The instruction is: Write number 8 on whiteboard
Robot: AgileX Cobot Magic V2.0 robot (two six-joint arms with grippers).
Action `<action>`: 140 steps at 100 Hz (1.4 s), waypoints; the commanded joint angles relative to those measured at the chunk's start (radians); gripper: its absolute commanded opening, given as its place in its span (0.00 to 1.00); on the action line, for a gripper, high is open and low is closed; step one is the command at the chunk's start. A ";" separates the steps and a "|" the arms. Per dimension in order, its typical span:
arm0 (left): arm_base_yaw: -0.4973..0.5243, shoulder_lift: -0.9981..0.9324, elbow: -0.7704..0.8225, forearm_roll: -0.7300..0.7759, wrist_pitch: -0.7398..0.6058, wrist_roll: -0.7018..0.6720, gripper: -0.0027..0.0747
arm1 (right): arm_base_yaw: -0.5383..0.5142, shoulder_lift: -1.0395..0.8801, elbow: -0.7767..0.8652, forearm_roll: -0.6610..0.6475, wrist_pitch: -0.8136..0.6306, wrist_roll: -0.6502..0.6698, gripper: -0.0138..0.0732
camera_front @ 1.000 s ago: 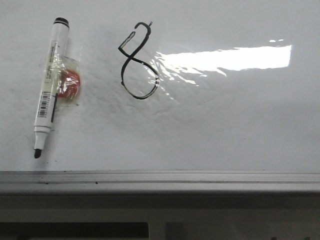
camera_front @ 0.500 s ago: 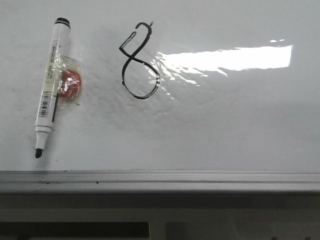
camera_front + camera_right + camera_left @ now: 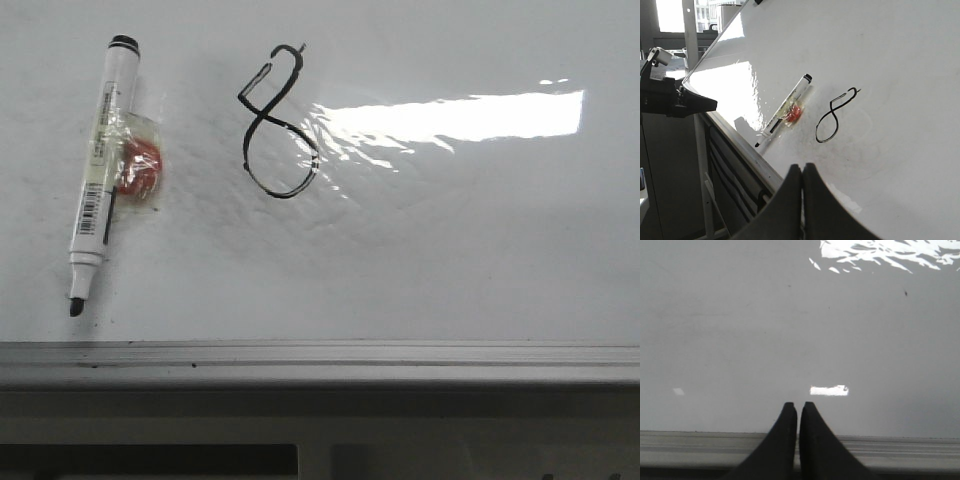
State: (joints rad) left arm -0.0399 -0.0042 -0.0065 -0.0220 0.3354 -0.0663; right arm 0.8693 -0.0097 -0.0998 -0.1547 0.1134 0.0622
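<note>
A black hand-drawn number 8 (image 3: 277, 122) stands on the whiteboard (image 3: 450, 250), upper middle-left in the front view; it also shows in the right wrist view (image 3: 835, 120). A white uncapped marker (image 3: 98, 170) lies on the board to the left of the 8, tip toward the frame, with a red blob in clear wrap (image 3: 138, 170) beside it. No gripper shows in the front view. My left gripper (image 3: 798, 407) is shut and empty over the board's near edge. My right gripper (image 3: 802, 169) is shut and empty, back from the board's frame, apart from the marker (image 3: 782, 114).
The board's grey metal frame (image 3: 320, 362) runs along the near edge. A bright window glare (image 3: 450, 118) lies right of the 8. In the right wrist view the left arm's dark gripper (image 3: 675, 100) sits beyond the board's edge beside a stand post (image 3: 700, 150).
</note>
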 commanded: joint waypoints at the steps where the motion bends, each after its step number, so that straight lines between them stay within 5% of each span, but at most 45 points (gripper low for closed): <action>1: 0.002 -0.028 0.041 -0.013 -0.042 -0.001 0.01 | -0.007 -0.017 -0.028 -0.012 -0.079 -0.006 0.09; 42: 0.002 -0.028 0.041 -0.013 -0.042 -0.001 0.01 | -0.094 -0.013 0.003 -0.012 -0.103 -0.006 0.09; 56: 0.002 -0.028 0.041 -0.013 -0.042 -0.001 0.01 | -0.278 -0.013 0.061 -0.004 -0.176 -0.006 0.09; 78: 0.002 -0.028 0.041 -0.013 -0.042 -0.001 0.01 | -0.709 -0.013 0.120 0.069 -0.192 -0.002 0.09; 99: 0.002 -0.028 0.041 -0.013 -0.042 -0.001 0.01 | -1.028 -0.017 0.123 0.098 0.009 -0.002 0.09; 140: 0.002 -0.028 0.041 -0.013 -0.042 -0.001 0.01 | -1.067 -0.022 0.123 0.103 0.189 -0.029 0.09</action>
State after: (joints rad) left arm -0.0399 -0.0042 -0.0065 -0.0235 0.3354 -0.0663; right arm -0.1922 -0.0097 0.0107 -0.0537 0.3245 0.0571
